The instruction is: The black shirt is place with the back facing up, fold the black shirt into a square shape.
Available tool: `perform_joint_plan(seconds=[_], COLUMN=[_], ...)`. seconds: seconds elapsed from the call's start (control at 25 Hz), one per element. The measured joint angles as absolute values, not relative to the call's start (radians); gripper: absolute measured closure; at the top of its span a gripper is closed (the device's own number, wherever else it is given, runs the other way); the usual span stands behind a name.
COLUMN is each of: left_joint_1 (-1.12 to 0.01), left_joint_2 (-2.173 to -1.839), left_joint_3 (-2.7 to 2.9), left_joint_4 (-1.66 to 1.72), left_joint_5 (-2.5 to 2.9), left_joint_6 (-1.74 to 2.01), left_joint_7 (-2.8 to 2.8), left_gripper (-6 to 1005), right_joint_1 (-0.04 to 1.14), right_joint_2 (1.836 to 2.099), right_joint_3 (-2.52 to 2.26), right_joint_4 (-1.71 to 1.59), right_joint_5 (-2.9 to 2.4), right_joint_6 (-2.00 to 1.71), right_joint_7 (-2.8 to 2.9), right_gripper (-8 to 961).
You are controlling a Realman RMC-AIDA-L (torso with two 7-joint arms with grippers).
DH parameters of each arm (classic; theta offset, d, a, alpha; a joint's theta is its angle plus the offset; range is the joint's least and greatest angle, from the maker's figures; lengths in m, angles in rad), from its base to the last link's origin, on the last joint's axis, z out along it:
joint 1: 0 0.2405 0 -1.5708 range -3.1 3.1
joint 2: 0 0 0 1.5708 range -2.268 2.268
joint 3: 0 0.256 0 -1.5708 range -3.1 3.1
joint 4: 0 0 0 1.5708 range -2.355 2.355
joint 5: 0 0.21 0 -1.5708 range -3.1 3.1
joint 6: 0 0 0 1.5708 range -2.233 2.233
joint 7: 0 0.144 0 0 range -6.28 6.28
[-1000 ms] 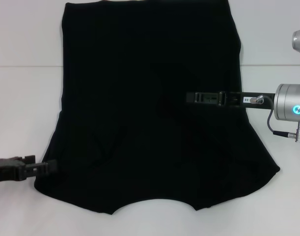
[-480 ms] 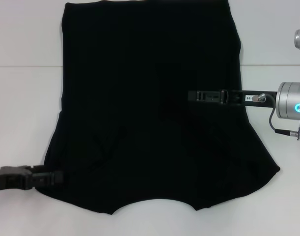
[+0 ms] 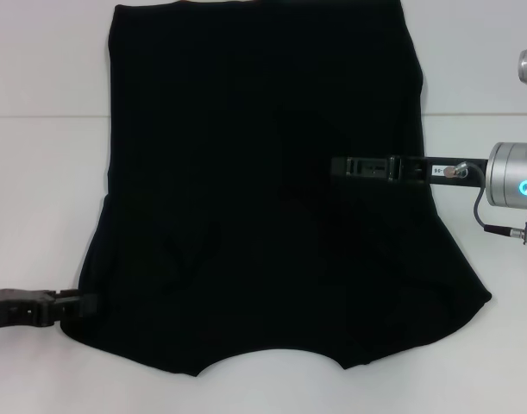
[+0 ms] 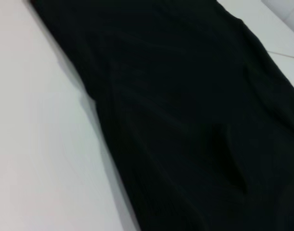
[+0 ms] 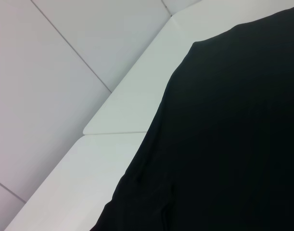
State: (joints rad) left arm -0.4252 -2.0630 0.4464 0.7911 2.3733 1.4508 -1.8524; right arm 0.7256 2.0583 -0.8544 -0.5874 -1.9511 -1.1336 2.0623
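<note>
Far from finished, by the look of things: spread flat on the white table [image 3: 39, 198], the black shirt [image 3: 263, 172] with both sleeves apparently already folded in over the body, flaring toward the near corners, neckline notch at the near edge, hem at the far edge, no lettering in sight. Left to do, as judged: the lengthwise fold or folds bringing near end toward far end to make a square. At the near left, low against the table, the left gripper [image 3: 84, 303], its tip touching the shirt's near-left corner; black on black there, so cannot tell whether spread, narrow, or pinching cloth. Toward the right, reaching in from the right edge over the middle of the shirt, the right gripper [image 3: 339, 166], long and slim above the cloth; likewise cannot tell whether parted or closed, or whether anything is held. Only in the head view: both arms and the whole outline of the garment. Only in the left wrist view: a raised crease or tuck in the cloth near the shirt's left edge, no fingers visible. Only in the right wrist view: the far-left corner of the shirt against the table seams and the wall beyond, again no fingers.
</note>
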Motion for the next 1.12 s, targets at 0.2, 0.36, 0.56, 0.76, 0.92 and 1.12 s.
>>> perform_joint_plan(seconds=[0.2, 0.36, 0.56, 0.76, 0.92, 1.12], left_joint_1=[-0.426, -0.426, -0.427, -0.423, -0.418, -0.414], left_joint_2=[-2.062, -2.062, -2.060, -2.055, -2.054, -2.054], left_joint_3=[0.445, 0.447, 0.441, 0.439, 0.435, 0.424], left_joint_4=[0.790, 0.790, 0.797, 0.798, 0.798, 0.798], left_joint_5=[2.380, 2.383, 2.384, 2.384, 2.384, 2.384], left_joint_6=[1.435, 1.424, 1.428, 1.436, 1.442, 1.444], left_joint_7=[-1.859, -1.866, -1.869, -1.878, -1.880, -1.881], left_gripper=[600, 776, 897, 944, 972, 972], right_joint_1=[0.724, 0.719, 0.692, 0.630, 0.574, 0.519], right_joint_2=[2.058, 2.052, 2.025, 1.979, 1.940, 1.899], right_joint_3=[-0.854, -0.854, -0.854, -0.845, -0.818, -0.811], right_joint_4=[-0.589, -0.590, -0.584, -0.583, -0.583, -0.580], right_joint_5=[-1.951, -1.955, -1.956, -1.955, -1.958, -1.981], right_joint_6=[-1.134, -1.136, -1.154, -1.221, -1.275, -1.291], right_joint_7=[2.065, 2.068, 2.072, 2.082, 2.117, 2.181], right_gripper=[58, 59, 59, 59, 58, 58])
